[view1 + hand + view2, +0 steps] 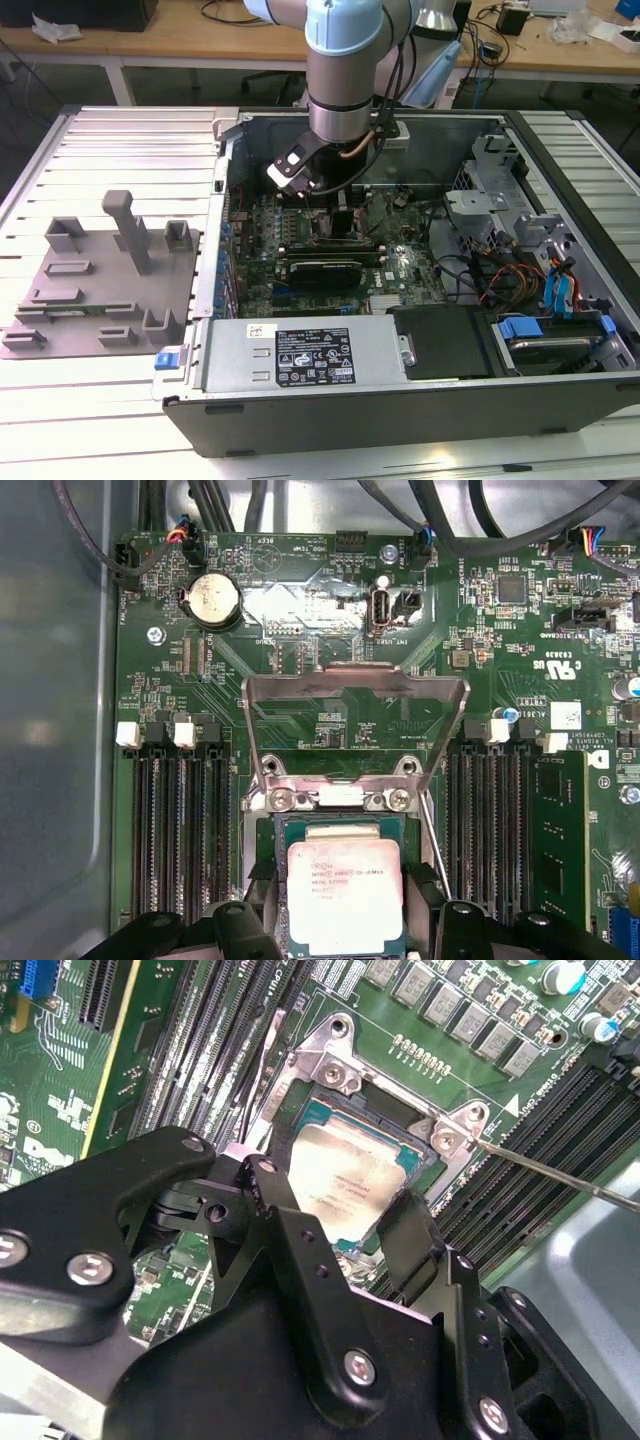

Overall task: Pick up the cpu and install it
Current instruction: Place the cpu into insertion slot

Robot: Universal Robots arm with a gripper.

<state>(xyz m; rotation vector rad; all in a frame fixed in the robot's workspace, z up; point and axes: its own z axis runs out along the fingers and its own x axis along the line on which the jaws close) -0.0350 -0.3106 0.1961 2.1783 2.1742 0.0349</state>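
**Gripper clamped on cpu at the open socket**

Second wrist view. Black gripper (338, 1200) housing sits closest to the lens. Its two fingers (268, 1185) are drawn in against opposite edges of the cpu (350, 1170) and hold it. The cpu lies silver side up inside the socket frame (335, 1060); whether it is fully seated cannot be told. A thin retention lever (560, 1175) runs just beside one finger. Rows of memory slots (215, 1050) flank the socket on both sides.

First wrist view. The cpu (345, 895) is between the fingers, within the socket frame (340, 798). The load plate (355, 715) stands swung open beyond it, apart from the chip. The retention lever (432, 845) passes close to one finger without crossing the cpu. A coin battery (210, 598) and black cables (440, 520) lie farther off on the motherboard (330, 630), well apart from the gripper.

Exterior view. The arm (345, 70) reaches down into the open computer case (400, 420), with the gripper (338, 215) at the motherboard. The power supply (300, 355) fills the lower centre of the frame. A drive bay with blue tabs (520, 325) and loose wires are at the exterior view's right. The grey tray (100, 290) rests outside the case at the exterior view's left.
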